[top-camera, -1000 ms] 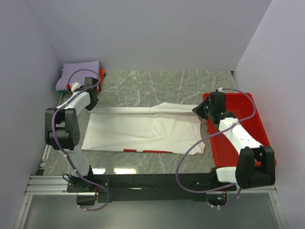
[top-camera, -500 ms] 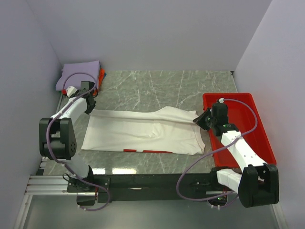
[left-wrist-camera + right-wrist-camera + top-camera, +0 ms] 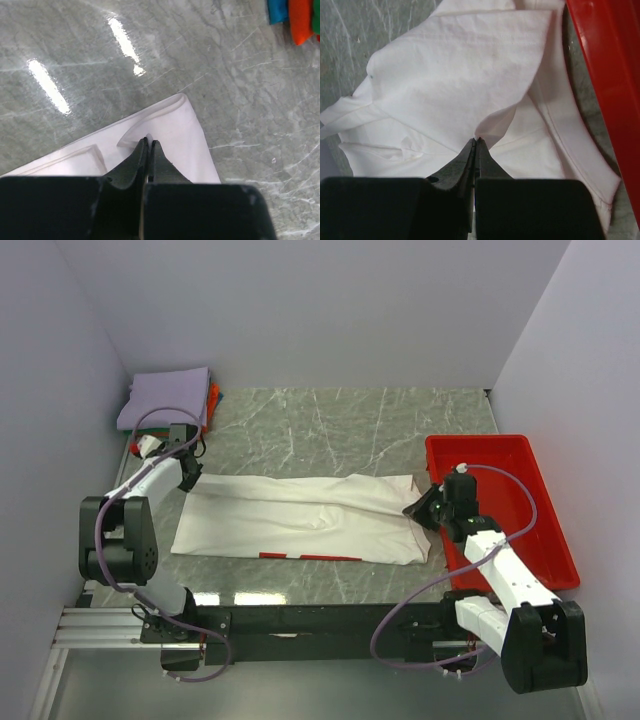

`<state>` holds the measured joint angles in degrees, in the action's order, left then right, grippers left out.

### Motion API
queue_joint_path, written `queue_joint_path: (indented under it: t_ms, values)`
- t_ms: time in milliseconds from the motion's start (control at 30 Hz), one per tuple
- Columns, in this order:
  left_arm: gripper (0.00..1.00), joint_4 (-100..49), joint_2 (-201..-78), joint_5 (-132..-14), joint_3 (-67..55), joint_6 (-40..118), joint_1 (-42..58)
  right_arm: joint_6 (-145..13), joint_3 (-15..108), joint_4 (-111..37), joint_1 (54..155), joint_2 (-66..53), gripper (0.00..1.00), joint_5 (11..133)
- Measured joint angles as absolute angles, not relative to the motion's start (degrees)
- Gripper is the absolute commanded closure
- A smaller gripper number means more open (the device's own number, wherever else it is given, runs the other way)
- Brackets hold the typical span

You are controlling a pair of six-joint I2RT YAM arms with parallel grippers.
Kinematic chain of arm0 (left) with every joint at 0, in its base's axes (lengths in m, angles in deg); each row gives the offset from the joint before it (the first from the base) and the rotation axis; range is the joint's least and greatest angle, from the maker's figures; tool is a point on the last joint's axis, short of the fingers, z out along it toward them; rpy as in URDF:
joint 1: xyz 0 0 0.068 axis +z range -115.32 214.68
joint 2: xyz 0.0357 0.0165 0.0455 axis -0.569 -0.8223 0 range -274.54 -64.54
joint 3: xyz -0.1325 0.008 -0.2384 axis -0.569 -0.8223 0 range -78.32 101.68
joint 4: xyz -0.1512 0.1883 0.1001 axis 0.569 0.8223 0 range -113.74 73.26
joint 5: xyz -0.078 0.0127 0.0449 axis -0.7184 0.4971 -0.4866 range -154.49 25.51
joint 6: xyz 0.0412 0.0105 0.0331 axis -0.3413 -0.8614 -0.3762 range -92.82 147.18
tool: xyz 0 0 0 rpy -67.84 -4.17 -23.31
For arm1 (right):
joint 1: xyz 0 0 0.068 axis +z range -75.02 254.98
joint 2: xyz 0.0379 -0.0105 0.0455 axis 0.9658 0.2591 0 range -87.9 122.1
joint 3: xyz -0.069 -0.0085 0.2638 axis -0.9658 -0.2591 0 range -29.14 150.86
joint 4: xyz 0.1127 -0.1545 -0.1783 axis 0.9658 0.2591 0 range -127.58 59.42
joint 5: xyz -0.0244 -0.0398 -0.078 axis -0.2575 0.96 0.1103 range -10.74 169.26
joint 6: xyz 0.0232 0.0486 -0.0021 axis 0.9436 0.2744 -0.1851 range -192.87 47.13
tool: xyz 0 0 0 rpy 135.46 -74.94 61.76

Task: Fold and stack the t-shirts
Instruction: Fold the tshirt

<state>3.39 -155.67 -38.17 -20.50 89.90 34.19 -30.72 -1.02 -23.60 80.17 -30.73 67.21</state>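
A white t-shirt (image 3: 300, 520) lies spread across the marble table, its far edge folded toward the near side, with a strip of red print along the near hem. My left gripper (image 3: 192, 480) is shut on the shirt's far left corner (image 3: 170, 125). My right gripper (image 3: 415, 508) is shut on a fold of the shirt's right end (image 3: 510, 120), beside the red tray. A stack of folded t-shirts (image 3: 165, 398), lavender on top with orange at its edge, sits at the back left; its blue, orange and green edges (image 3: 295, 17) show in the left wrist view.
A red plastic tray (image 3: 520, 490) stands at the right, its wall (image 3: 605, 65) close to my right gripper. Grey walls close in the left, back and right sides. Bare marble lies beyond the shirt.
Both grippers have moved toward the near side, dragging the shirt's far edge over itself, so the folded strip now lies lower and flatter on the shirt.
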Motion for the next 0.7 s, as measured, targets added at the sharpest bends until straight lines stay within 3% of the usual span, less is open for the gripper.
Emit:
queue_joint_path:
  t_ms: [700]
  values:
    - [0.99, 0.9, -148.3, -39.5, -28.8, 92.9, 36.8, -30.7, -2.6, -21.5, 79.4, -32.1, 1.00, 67.6]
